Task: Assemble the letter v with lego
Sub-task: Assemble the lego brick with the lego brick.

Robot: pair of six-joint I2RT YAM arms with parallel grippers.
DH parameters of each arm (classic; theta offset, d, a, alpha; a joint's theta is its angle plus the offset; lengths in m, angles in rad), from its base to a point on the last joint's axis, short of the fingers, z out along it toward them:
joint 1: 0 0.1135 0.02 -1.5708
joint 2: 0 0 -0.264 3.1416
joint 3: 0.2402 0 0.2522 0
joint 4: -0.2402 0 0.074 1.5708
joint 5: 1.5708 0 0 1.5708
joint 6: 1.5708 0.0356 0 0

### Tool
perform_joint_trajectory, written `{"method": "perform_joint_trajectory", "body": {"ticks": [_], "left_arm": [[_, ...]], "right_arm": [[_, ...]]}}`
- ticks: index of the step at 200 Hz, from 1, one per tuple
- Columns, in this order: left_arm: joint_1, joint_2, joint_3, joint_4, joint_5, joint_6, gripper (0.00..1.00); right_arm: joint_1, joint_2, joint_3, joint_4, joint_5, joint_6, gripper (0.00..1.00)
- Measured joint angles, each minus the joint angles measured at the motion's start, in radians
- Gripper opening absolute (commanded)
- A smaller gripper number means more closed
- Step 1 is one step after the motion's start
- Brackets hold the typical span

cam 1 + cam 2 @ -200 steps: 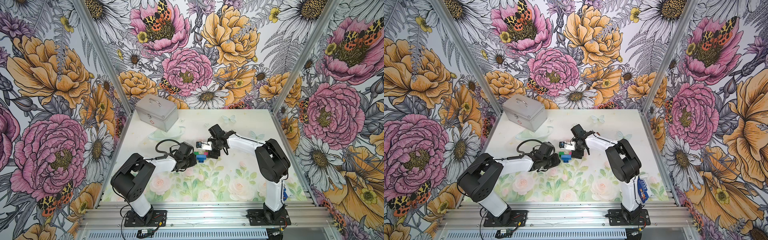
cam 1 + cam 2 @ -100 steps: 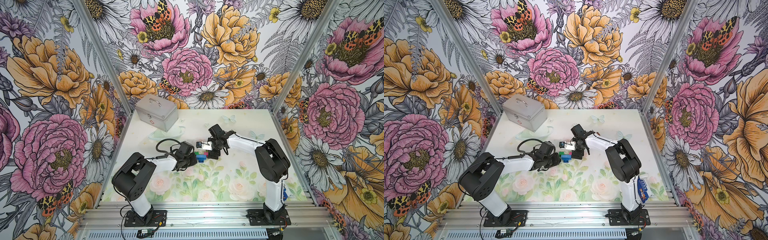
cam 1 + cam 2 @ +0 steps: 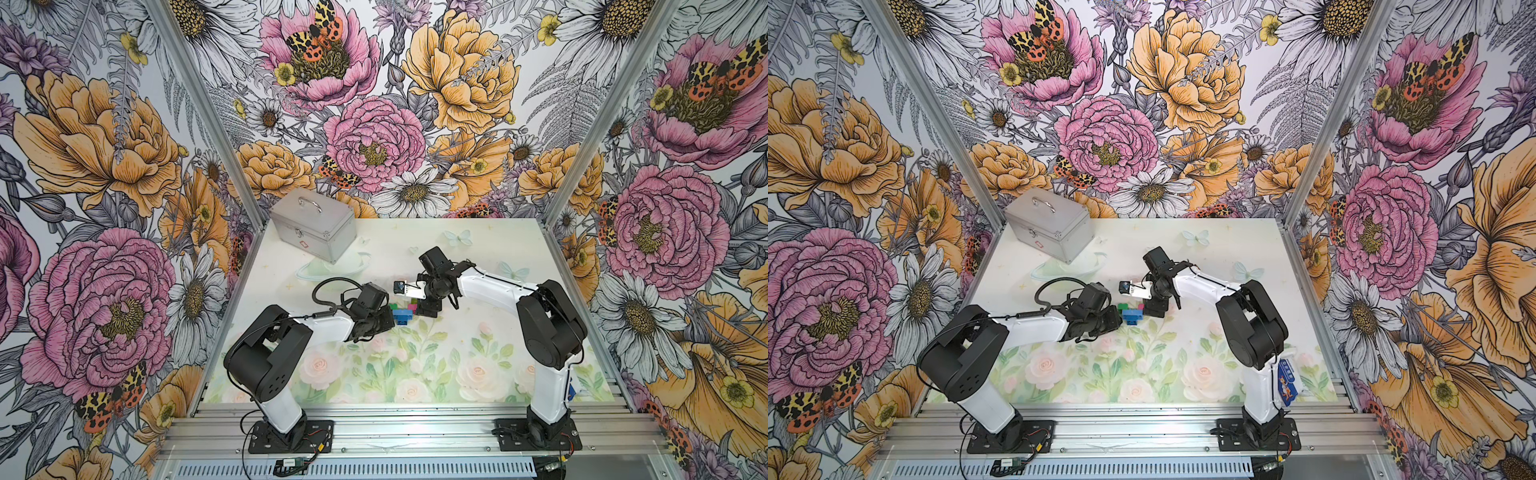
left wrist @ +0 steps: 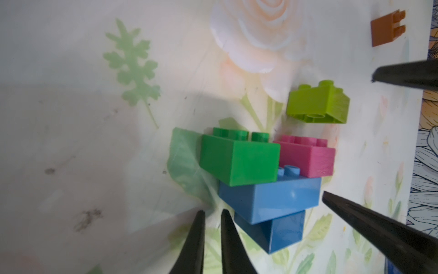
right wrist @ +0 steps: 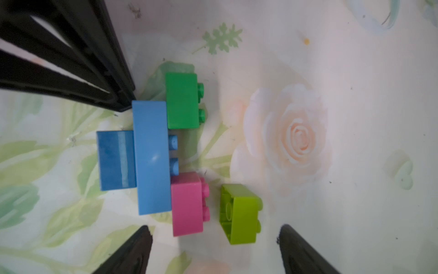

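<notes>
Starting at the near edge of the surface (image 3: 457,374): both arm bases sit there, left arm (image 3: 291,357) toward the near left corner, right arm (image 3: 548,332) toward the near right corner, w/ a blue packet (image 3: 1287,380) by the right arm's base

Left end effector (image 4: 212,212) is clenched on nothing, fingers nearly together. Its tips are just beside the light blue brick (image 4: 272,197) at the end toward the left edge; touching or not, can't tell

The letter v (image 3: 402,315) is part-built & lies on its side about mid-surface, studs pointing to the far edge:
- dark blue brick (image 5: 116,161) is the point, nearest the near edge
- light blue brick runs across it
- green brick (image 5: 182,102) sits on the end toward the left edge, pink brick (image 5: 187,204) on the end toward the right edge, 2 bare studs btwn them

Right end effector (image 5: 214,229) is released, jaws wide, gripping nothing. Pink brick & lime brick (image 5: 239,213) lie just off its open tips

Lime brick lies tilted just beyond the pink brick, apart from it, not joined. Brown brick (image 4: 386,30) lies well apart from the rest; how near to a surface edge, & which edge is nearest, can't tell

Silver case (image 3: 311,228) stands in the far left corner
</notes>
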Motion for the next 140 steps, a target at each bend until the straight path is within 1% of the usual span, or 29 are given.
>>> {"method": "perform_joint_trajectory", "body": {"ticks": [34, 74, 92, 140], "left_arm": [[0.000, 0.000, 0.000, 0.000, 0.000, 0.000, 0.17], [0.000, 0.000, 0.000, 0.000, 0.000, 0.000, 0.17], [0.000, 0.000, 0.000, 0.000, 0.000, 0.000, 0.17], [0.000, 0.002, 0.000, 0.005, 0.000, 0.000, 0.15]], "right_arm": [[0.000, -0.010, 0.000, -0.001, 0.002, 0.015, 0.91], [0.000, 0.002, 0.001, 0.000, 0.005, 0.014, 0.93], [0.000, 0.026, 0.007, -0.001, 0.004, 0.014, 0.92], [0.000, 0.087, 0.044, -0.011, 0.002, 0.000, 0.86]]}}
